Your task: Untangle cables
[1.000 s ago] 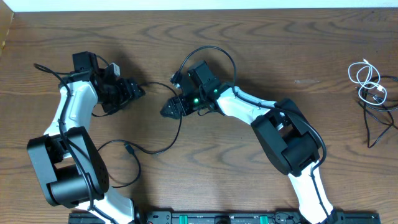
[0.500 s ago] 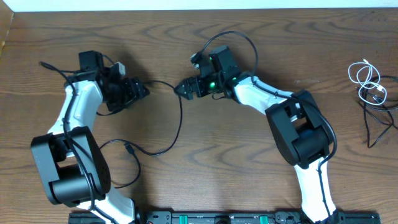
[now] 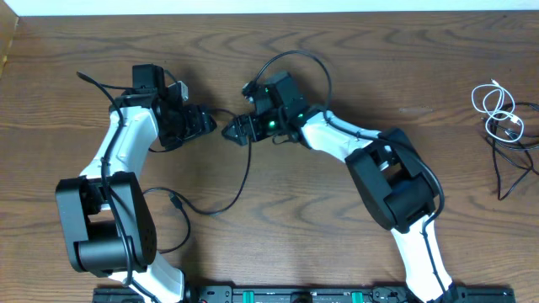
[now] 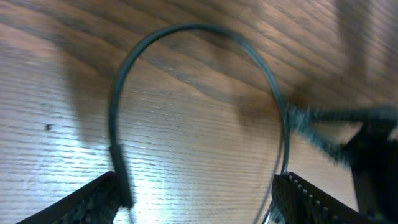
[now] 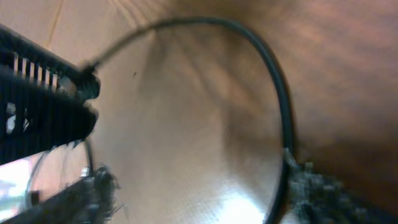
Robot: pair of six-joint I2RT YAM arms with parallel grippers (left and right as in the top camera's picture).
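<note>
Black cable (image 3: 249, 168): lies on the bench (image 3: 354, 50) left of centre. A bend in its cord is the part closest to the near edge, and from there I follow the cord right and then away in one long curve to the spot where the two claws meet.
Left gripper (image 3: 212, 124): sits left of centre, past the middle of the bench, pointing right. On the left wrist view its fingers (image 4: 99, 196) are spread wide with nothing pinched. That cable (image 4: 186, 26) arches over the wood ahead of them, with each end of the arch coming down just beside a finger. I cannot tell whether it touches them.
Right gripper (image 3: 230, 133): faces the left one, tips almost meeting. The right wrist view is blurred, but I can see the fingers (image 5: 311, 186) standing apart and gripping nothing. The cord (image 5: 281, 93) bends round in front of them and drops to the right-hand finger, and the other claw shows dark at the left of that view.
Second black cable (image 3: 504, 168): loose loops at the right edge, well apart from both arms.
White cable (image 3: 495, 101): small coils just beyond it toward the far right corner, and the two overlap where they meet.
</note>
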